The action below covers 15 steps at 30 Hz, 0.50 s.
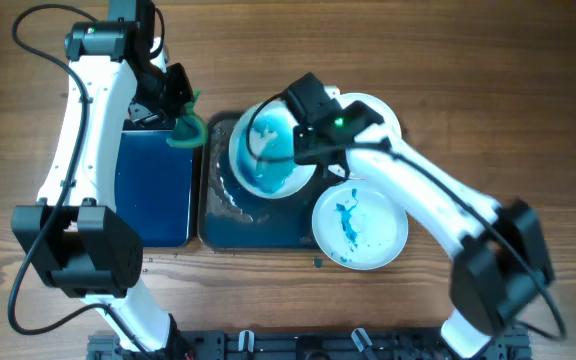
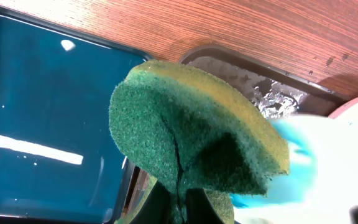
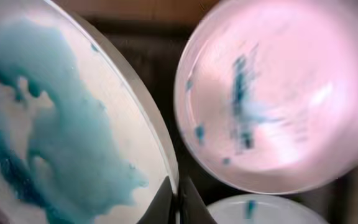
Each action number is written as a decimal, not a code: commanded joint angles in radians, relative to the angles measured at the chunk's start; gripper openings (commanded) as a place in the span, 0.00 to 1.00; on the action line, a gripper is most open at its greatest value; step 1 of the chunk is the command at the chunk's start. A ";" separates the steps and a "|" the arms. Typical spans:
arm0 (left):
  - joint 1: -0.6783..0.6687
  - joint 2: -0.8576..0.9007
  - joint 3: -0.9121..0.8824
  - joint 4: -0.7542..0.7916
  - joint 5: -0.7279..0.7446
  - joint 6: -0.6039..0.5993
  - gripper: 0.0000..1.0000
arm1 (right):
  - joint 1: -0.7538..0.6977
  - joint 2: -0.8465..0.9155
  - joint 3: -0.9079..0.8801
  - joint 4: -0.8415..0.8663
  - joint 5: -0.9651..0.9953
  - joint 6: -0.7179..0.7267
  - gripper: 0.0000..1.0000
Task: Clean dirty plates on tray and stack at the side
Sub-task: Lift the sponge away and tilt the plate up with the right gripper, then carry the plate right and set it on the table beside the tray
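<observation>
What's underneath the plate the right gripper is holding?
The large dark tray, wet and foamy along its left edge. The plate, pinched at its rim by the right gripper, covers the tray's upper part, so anything there is hidden.

The wooden table carries a glossy blue tray at nine o'clock, the darker tray centrally, and a smeared plate at four.

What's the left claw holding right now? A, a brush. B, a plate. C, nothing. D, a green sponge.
D: the left wrist view shows a green sponge pinched in the left claw, near the tray's edge.
</observation>
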 commanded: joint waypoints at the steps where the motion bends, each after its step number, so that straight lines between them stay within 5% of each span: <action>1: 0.006 -0.024 0.025 0.000 -0.009 0.020 0.04 | 0.113 -0.054 0.020 -0.051 0.450 -0.035 0.04; 11: 0.001 -0.024 0.025 -0.001 -0.009 0.020 0.04 | 0.404 -0.056 0.020 -0.080 1.218 0.021 0.04; 15: 0.001 -0.024 0.025 -0.001 -0.009 0.021 0.04 | 0.446 -0.060 0.020 -0.062 1.259 -0.042 0.04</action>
